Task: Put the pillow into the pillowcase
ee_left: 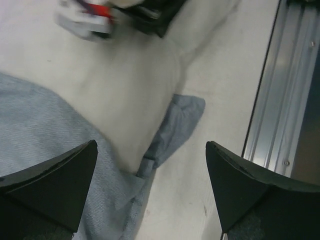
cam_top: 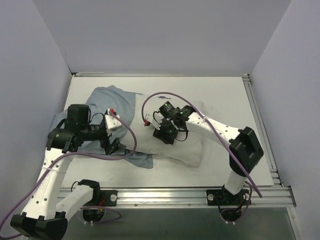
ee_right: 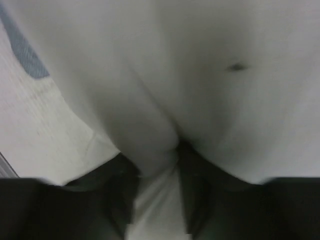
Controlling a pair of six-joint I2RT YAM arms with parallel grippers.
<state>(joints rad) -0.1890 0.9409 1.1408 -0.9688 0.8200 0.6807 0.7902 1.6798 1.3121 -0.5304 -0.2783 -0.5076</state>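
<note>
My right pincer point(cam_top: 165, 134) is clamped on a pinched fold of the white pillow point(cam_top: 187, 147), which lies across the middle of the desk point(cam_top: 225, 95). My left pincer point(ee_left: 151, 145) hangs spread wide, gripping nothing, above the edge of the pale blue pillowcase point(cam_top: 107, 100). The pillowcase overlaps the pillow's left end, one corner poking out beneath.

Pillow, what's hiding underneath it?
A corner of the blue pillowcase pokes out from under the pillow, lying on the table. How far the fabric reaches underneath is covered up.
</note>
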